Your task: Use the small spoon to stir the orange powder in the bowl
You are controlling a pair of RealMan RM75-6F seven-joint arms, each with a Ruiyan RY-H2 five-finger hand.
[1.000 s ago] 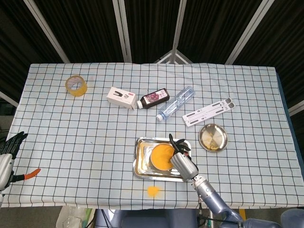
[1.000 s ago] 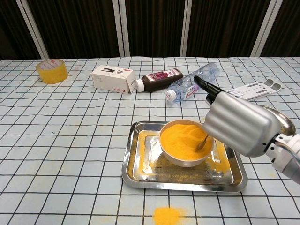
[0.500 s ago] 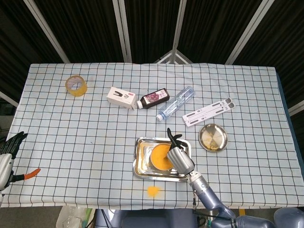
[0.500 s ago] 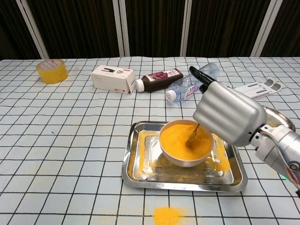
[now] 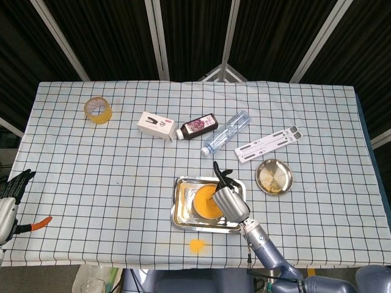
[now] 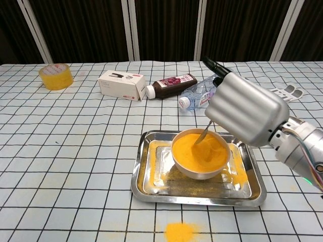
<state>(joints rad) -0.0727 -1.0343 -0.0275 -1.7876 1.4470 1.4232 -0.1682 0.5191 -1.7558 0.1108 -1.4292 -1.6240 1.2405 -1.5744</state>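
One hand is busy, the right hand [image 6: 246,108], and it is curled tight on the small spoon [image 6: 203,136], with the spoon tip dipped into the orange powder [image 6: 201,148]. The powder fills the bowl [image 6: 197,170] near the front middle of the table, and the bowl sits in the metal tray [image 6: 146,183]. I think good stirring here means small, slow rounds, with the spoon kept low and away from the rim, because powder has already spilled into the tray and on the tablecloth [image 6: 70,151] in a spilled orange patch [image 6: 180,232] just in front. Far off at the left edge, the left hand [image 5: 13,186] hangs with its fingers apart, holding nothing.
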